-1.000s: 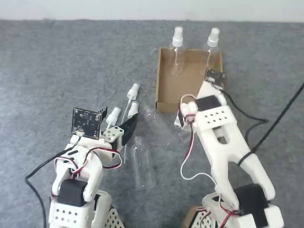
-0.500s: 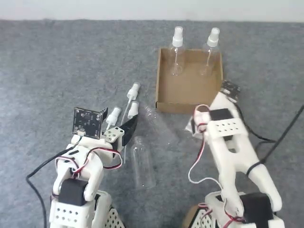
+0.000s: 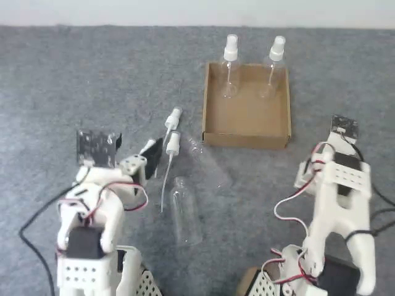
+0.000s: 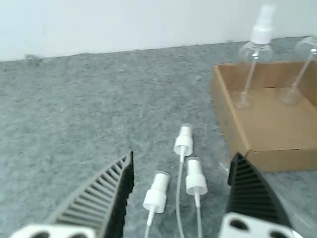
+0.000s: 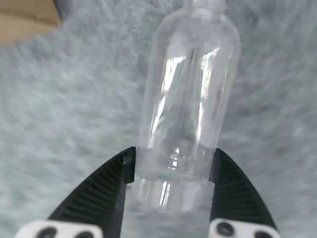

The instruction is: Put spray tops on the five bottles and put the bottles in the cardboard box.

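Observation:
In the right wrist view a clear bottle without a top (image 5: 185,99) sits between the jaws of my right gripper (image 5: 173,154), which is shut on its base. From above, that gripper (image 3: 305,174) is right of the cardboard box (image 3: 247,126) and nearer than it. Two bottles with spray tops (image 3: 229,68) (image 3: 273,66) stand at the box's far end. Two topless bottles (image 3: 185,213) (image 3: 208,161) lie on the mat. Three spray tops (image 4: 183,139) (image 4: 194,181) (image 4: 156,196) lie just ahead of my open left gripper (image 4: 183,157), which holds nothing.
Grey felt mat (image 3: 74,80) covers the table, with open room at the far left and between the arms. Cables trail beside both arm bases. The box's near wall (image 3: 245,140) stands close to the lying bottle's neck.
My right arm has drawn back from the box's near wall to the right and toward its base, and its gripper has then closed on the bottle. The left arm has shifted left.

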